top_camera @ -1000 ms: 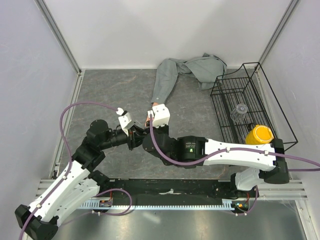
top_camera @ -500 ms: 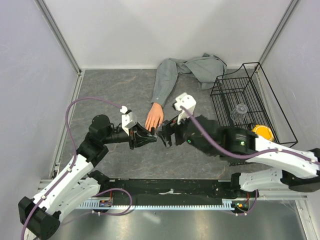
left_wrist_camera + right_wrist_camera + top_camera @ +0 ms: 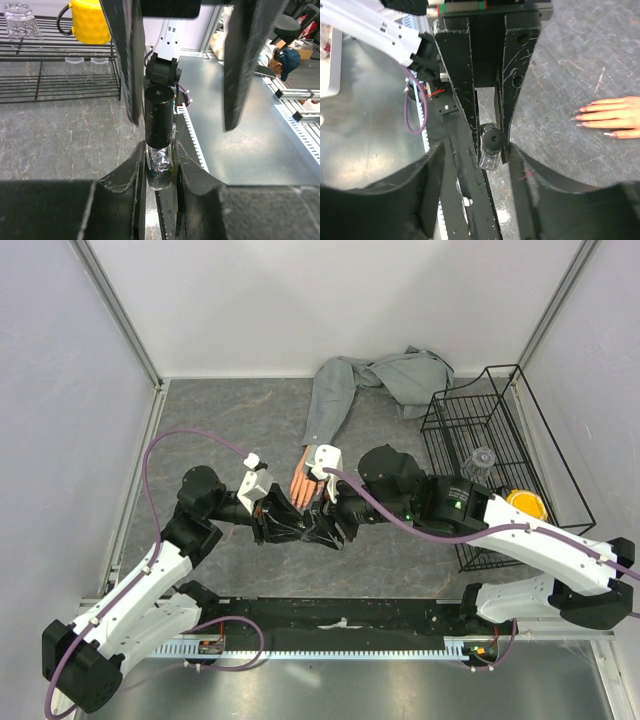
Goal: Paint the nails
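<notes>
The peach mannequin hand (image 3: 303, 480) lies palm down on the grey table, its grey sleeve (image 3: 330, 405) running to the back. Its pinkish nails (image 3: 581, 117) show at the right of the right wrist view. My left gripper (image 3: 289, 527) is shut on a small glittery bottle (image 3: 160, 167) with a black cap (image 3: 159, 117), held just in front of the hand. My right gripper (image 3: 322, 529) faces it, open. Its fingers (image 3: 239, 65) stand on either side of the cap without touching it. The bottle also shows in the right wrist view (image 3: 491, 146).
A black wire rack (image 3: 500, 440) stands at the right with a clear glass (image 3: 481, 462) and a yellow mug (image 3: 520, 508) in it. The metal rail (image 3: 340, 630) runs along the near edge. White walls close in the table.
My right arm swung off the mannequin hand, out to the right, then back in. Its open gripper now faces the left gripper around the bottle cap. The left gripper shifted slightly toward the near edge.
</notes>
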`<state>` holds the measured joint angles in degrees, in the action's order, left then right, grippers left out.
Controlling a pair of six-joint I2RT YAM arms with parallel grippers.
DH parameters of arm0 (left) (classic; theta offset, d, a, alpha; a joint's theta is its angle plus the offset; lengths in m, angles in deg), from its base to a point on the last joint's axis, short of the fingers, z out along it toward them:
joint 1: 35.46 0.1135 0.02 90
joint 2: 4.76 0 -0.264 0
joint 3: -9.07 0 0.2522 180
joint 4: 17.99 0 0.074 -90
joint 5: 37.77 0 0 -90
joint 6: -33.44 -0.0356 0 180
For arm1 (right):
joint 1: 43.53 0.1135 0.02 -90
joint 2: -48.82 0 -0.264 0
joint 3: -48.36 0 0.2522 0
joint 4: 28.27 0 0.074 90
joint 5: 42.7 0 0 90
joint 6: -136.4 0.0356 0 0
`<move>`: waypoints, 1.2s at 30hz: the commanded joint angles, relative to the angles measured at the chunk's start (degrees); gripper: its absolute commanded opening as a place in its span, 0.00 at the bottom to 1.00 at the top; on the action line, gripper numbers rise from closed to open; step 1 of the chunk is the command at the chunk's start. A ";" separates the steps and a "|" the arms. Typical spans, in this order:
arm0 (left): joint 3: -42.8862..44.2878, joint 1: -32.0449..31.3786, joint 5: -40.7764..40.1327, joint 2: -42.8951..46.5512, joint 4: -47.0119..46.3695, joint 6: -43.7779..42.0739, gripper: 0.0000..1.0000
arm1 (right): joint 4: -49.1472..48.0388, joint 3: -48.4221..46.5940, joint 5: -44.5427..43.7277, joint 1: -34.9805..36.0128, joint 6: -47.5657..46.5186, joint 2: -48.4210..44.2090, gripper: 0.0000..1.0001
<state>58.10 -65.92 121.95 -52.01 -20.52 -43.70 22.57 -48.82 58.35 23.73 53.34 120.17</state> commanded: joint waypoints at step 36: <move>1.30 0.14 -38.86 9.80 14.89 -12.25 0.02 | 1.59 -4.37 -69.23 20.45 31.83 13.45 0.00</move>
<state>58.34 -67.10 98.45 -44.07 -3.19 -52.34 18.98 -49.71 5.44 38.77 74.50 129.31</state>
